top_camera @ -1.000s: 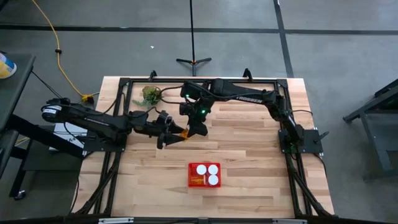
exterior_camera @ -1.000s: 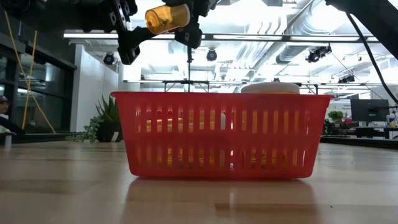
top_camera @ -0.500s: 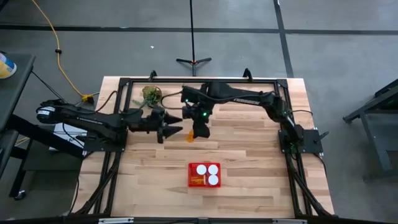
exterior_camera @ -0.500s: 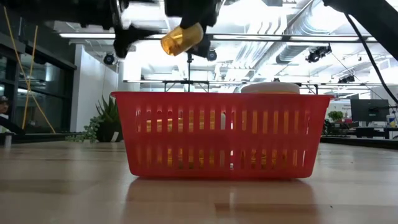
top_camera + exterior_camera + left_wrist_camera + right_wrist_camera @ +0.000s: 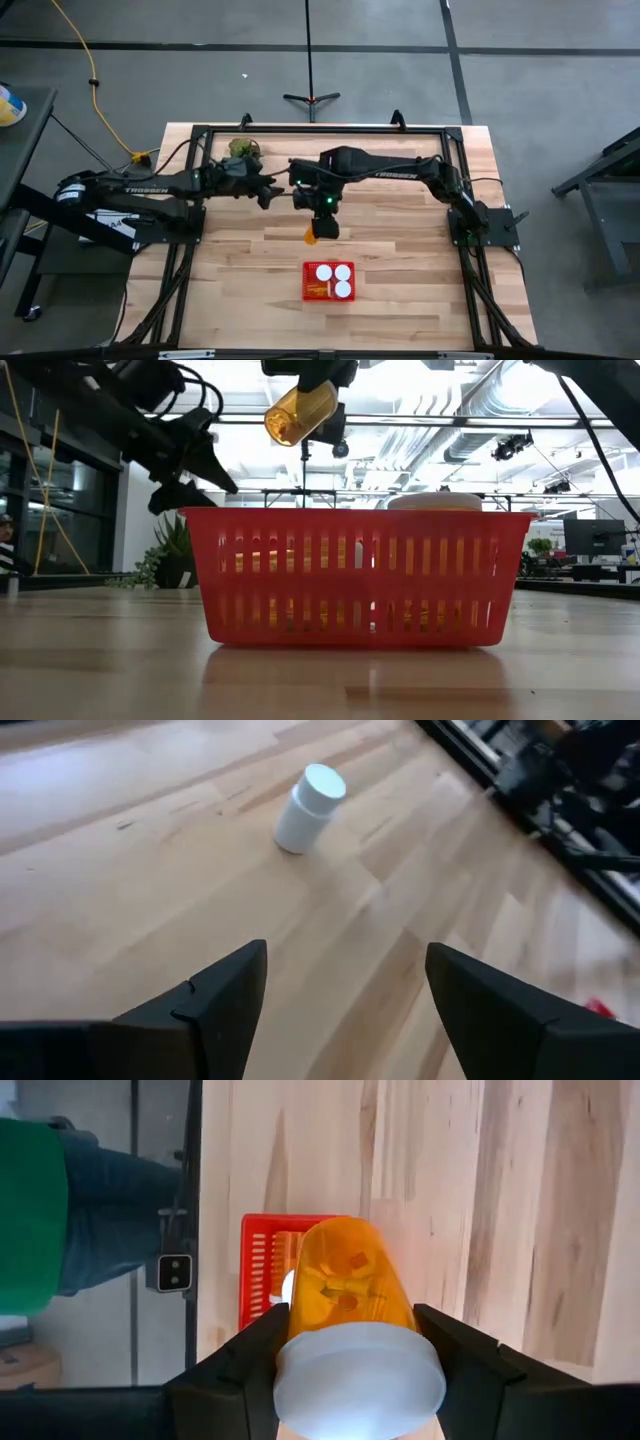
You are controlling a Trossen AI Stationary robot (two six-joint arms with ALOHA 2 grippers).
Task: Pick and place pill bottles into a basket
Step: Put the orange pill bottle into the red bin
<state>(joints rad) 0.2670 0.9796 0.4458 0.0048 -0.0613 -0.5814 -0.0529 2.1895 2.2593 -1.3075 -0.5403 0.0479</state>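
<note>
My right gripper (image 5: pixel 316 226) is shut on a translucent orange pill bottle (image 5: pixel 313 236) with a white cap, high above the table and just on the far side of the red mesh basket (image 5: pixel 328 281). Three white caps show in the basket. In the low view the orange bottle (image 5: pixel 298 412) hangs above the basket's (image 5: pixel 355 575) left part. My left gripper (image 5: pixel 274 192) is open and empty, farther back and to the left. A whitish bottle (image 5: pixel 308 808) stands on the wood ahead of my left gripper (image 5: pixel 345 990). My right gripper pinches the orange bottle at its cap end (image 5: pixel 358 1375) between its two fingers (image 5: pixel 250 1360), one on each side. The bottle lies along the fingers, its base pointing away from the wrist. It is lifted clear of the table and tilted.
A small green plant (image 5: pixel 242 150) sits at the table's far left. A black frame (image 5: pixel 320 128) runs around the tabletop. A person in a green top (image 5: pixel 30 1210) stands beyond the table's near edge. Bare wood lies left and right of the basket.
My left gripper has drawn away from the orange bottle, toward the table's far edge. My right gripper has carried the bottle toward the near edge, closer to the basket, and the bottle has tipped from level to tilted.
</note>
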